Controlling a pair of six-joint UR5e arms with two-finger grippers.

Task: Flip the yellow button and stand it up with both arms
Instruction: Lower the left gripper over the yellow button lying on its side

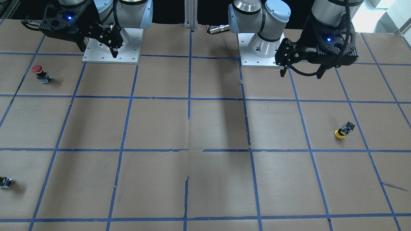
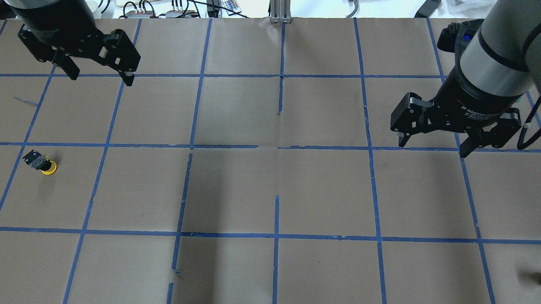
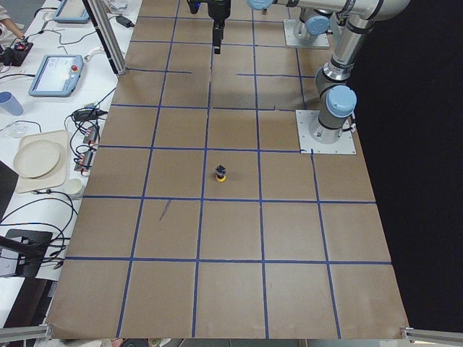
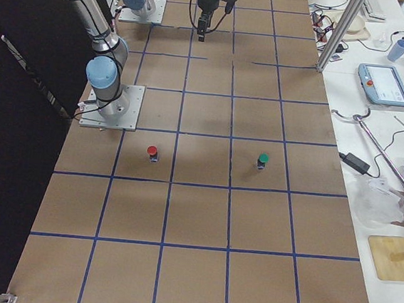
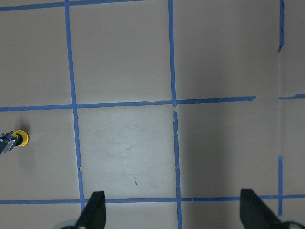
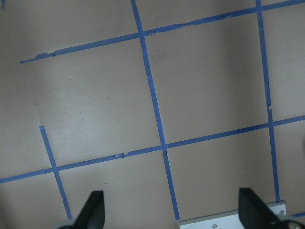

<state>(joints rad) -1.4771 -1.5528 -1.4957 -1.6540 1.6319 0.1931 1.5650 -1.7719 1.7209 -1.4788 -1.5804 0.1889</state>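
Brown table (image 2: pixel 231 191) bears the tipped yellow button (image 2: pixel 43 163), ungrasped; with left gripper (image 2: pixel 101 75) and right gripper (image 2: pixel 432 146) both spread, we judge a left-side descent next.

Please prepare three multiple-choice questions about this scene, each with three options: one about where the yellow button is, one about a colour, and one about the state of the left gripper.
1. Where is the yellow button?
A. in the middle
B. on the robot's left side
C. on the robot's right side

2. What colour is the cap of the button near the right arm's base plate?
A. white
B. blue
C. red

3. How do the jaws of the left gripper stand?
A. apart, holding nothing
B. shut on the yellow button
C. shut on a cable

Answers:
1 B: it sits at the left of the overhead view, where the left arm comes in.
2 C: the front-facing view shows a red cap.
3 A: the left wrist view shows both fingers wide apart with nothing between them.
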